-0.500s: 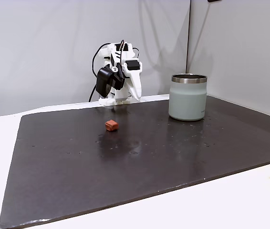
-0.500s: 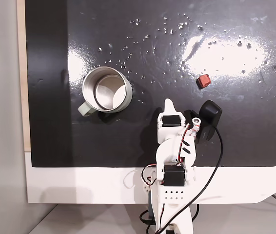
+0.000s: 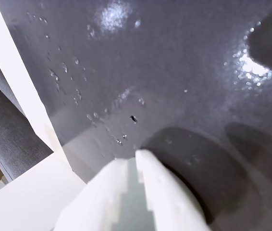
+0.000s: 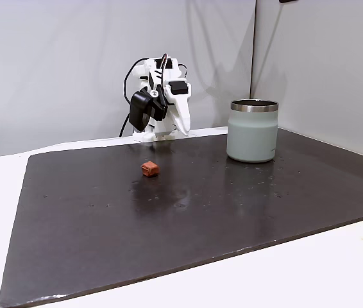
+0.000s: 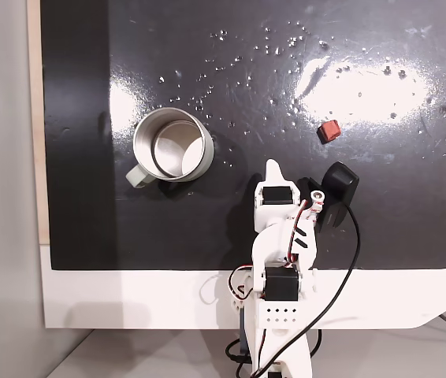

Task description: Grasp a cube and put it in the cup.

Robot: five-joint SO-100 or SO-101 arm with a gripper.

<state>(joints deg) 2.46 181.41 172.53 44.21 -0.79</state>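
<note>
Fingers [image 3: 136, 159] closed together, empty, above the dark mat [image 3: 174, 72]

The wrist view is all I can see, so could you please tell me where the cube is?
Observer: The cube lies loose on the dark mat, up and right of the gripper in the top-down fixed view.
Operator: And where is the cup, please?
Observer: The cup stands upright to the gripper's left in that view.
Operator: Is anything inside it?
Observer: No, its steel inside is bare.
</note>
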